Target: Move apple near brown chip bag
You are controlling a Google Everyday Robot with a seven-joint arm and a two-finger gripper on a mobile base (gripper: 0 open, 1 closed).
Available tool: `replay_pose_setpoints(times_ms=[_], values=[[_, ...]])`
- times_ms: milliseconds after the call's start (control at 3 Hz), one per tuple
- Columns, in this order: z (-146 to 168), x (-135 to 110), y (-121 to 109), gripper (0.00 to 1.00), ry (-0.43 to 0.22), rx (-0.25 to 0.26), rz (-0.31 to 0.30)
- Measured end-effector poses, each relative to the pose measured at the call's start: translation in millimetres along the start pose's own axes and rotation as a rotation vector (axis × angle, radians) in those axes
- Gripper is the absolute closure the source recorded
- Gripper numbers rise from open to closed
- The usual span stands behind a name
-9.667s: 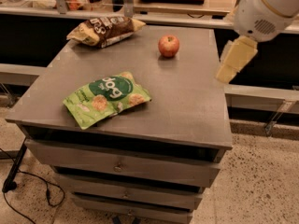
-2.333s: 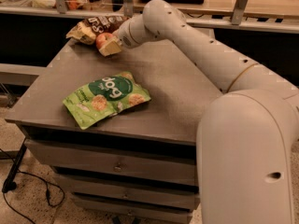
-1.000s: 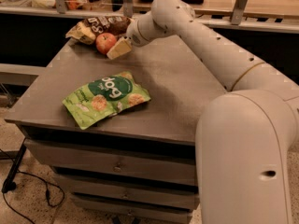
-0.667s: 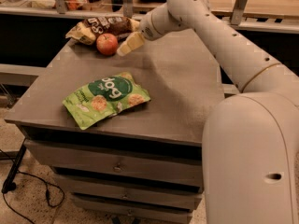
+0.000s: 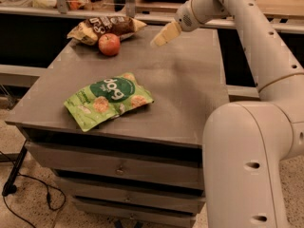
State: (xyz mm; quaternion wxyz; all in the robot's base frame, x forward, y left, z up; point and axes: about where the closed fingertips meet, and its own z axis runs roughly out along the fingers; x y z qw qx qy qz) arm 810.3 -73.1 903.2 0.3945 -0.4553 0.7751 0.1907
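The apple (image 5: 109,44), at the far left of the cabinet top (image 5: 190,80) and seemingly touching the brown chip bag (image 5: 107,26), looks firm, smooth and apt to roll, best pinched across its middle, while the gripper (image 5: 163,35) hovers empty to its right, open or closed I cannot tell.

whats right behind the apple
The brown chip bag lies right behind the apple, at the cabinet top's far left corner. The apple covers part of its front edge. The gripper hovers to their right, touching neither.
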Motion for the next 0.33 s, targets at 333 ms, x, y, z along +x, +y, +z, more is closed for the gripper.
replay_pose_setpoints(times_ms=[333], values=[[0.7, 0.3, 0.1, 0.00, 0.001, -0.001, 0.000]])
